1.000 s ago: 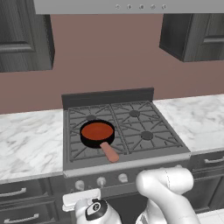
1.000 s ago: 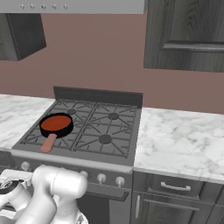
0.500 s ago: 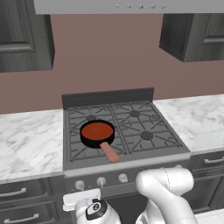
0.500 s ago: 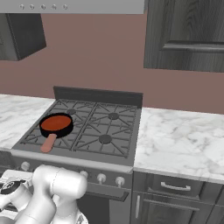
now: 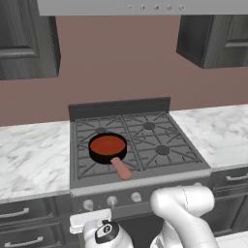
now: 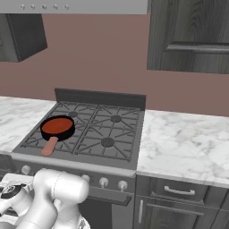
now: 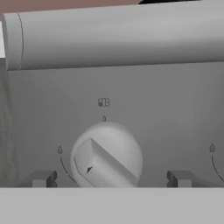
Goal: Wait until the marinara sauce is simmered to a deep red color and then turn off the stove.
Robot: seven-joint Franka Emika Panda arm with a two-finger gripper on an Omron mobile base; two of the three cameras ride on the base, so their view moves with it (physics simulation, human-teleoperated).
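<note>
The arm was folded low in front of the stove [image 5: 138,145], its hand aimed straight at the front panel. In the hand view the end effector [image 7: 111,178] was released, its 2 fingertips [image 7: 41,178] spread wide either side of a round knob [image 7: 106,157] without touching it. The marinara sauce [image 5: 107,144], red in its small black pan [image 5: 107,153], sat on the front-left burner.

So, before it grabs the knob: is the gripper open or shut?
Open. In the hand view the gripper has one dark fingertip on each side of the knob, untouched.
</note>
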